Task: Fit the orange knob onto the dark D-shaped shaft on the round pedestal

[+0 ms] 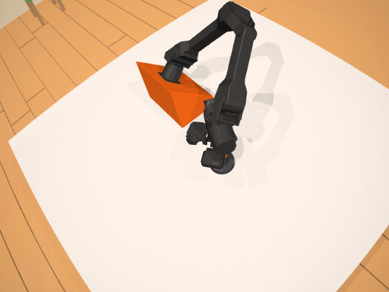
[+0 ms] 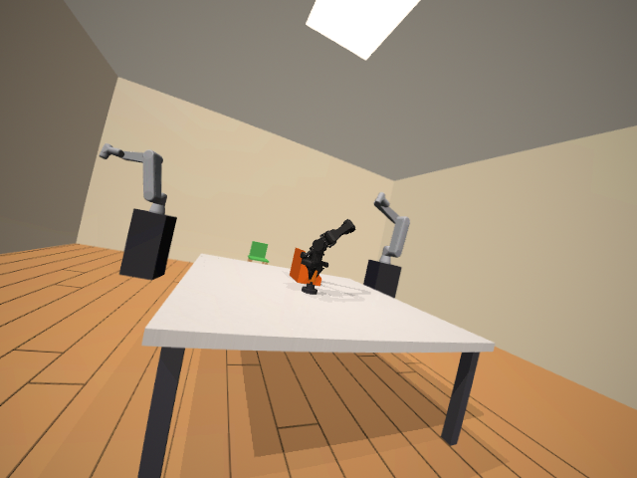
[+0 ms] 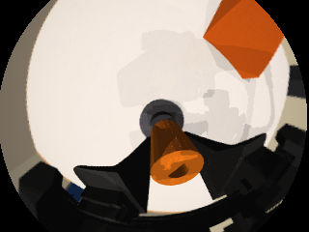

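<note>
Above the round pedestal (image 1: pixel 230 166) (image 2: pixel 309 290) (image 3: pixel 146 122), the claw (image 1: pixel 219 158) (image 2: pixel 312 275) (image 3: pixel 166 137) angles downward, pinching the orange knob (image 1: pixel 226 156) (image 2: pixel 313 278) (image 3: pixel 177 166).
</note>
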`<state>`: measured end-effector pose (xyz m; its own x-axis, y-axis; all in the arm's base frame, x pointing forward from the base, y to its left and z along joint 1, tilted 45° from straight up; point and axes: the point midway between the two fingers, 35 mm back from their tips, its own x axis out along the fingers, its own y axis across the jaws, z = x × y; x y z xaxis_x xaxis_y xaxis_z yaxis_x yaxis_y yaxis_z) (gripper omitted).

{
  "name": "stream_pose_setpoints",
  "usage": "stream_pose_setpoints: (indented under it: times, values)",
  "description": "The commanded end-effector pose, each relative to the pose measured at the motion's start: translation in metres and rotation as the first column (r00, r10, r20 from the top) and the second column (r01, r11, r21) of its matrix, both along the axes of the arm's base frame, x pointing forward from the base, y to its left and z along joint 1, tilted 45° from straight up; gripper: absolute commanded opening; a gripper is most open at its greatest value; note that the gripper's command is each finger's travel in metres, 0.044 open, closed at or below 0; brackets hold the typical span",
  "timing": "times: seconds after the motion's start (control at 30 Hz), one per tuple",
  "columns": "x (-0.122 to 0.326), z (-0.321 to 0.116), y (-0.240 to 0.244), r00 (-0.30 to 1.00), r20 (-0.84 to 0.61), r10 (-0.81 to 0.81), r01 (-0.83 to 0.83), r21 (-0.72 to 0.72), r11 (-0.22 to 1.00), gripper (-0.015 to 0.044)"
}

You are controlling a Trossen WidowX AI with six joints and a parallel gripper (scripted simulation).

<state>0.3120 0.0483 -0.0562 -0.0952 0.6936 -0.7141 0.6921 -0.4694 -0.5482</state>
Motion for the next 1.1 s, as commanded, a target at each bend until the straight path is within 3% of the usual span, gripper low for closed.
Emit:
stream_pose_setpoints:
  times: [0.0,0.43,0.67,1.07]
  values:
    - [0.0002,-0.0003,0.0005,1.0,-0.003,-0.004,0.004,0.0,1.0,0.0]
    - [0.0011,0.0029,-0.0025,1.0,-0.003,-0.004,0.004,0.0,1.0,0.0]
    - [0.0012,0.0023,-0.0019,0.979,-0.139,-0.146,0.143,-0.029,0.989,0.0]
    - [-0.0001,-0.0003,-0.0003,0.977,-0.146,-0.153,0.15,-0.031,0.988,0.0]
